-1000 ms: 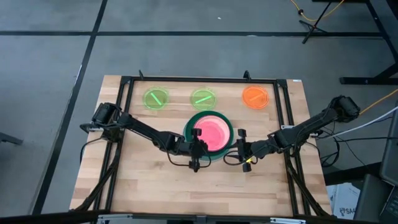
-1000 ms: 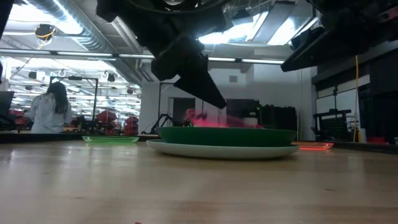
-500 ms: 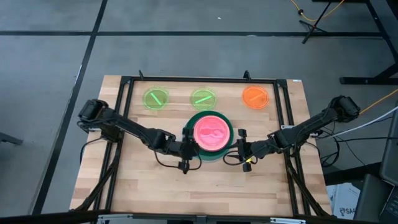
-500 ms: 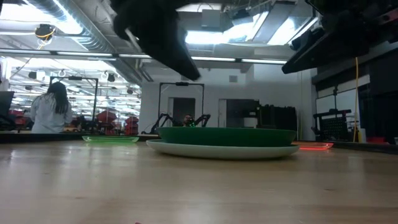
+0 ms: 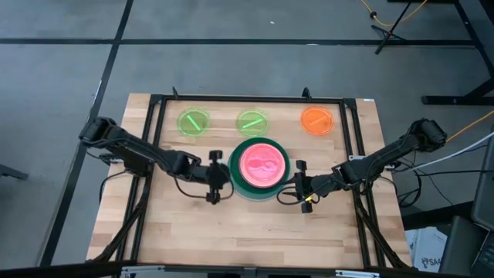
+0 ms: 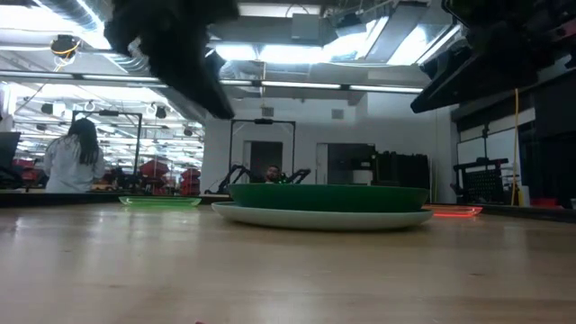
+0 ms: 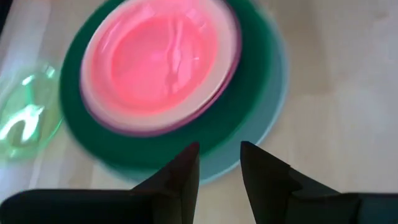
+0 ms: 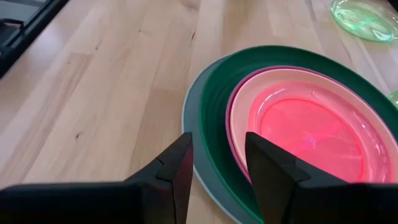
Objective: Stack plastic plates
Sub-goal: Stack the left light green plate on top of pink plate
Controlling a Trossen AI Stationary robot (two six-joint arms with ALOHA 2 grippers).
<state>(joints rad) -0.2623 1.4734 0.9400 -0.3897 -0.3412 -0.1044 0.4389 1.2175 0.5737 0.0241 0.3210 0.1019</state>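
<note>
My left tool [image 5: 217, 174] sits released just left of the stack, right tool [image 5: 296, 180] released and empty on its other side; pink plate [image 5: 263, 164] tops the dark green plate [image 5: 241, 182] mid-tabletop [image 5: 177, 224], leaving two lime plates [image 5: 194, 122] and the orange plate [image 5: 316, 120] to stack.

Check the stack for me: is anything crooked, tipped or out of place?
Nothing stands out. The pink plate lies flat and centred in the stack, on the green plate, and both lime plates and the orange plate sit flat, unstacked.
</note>
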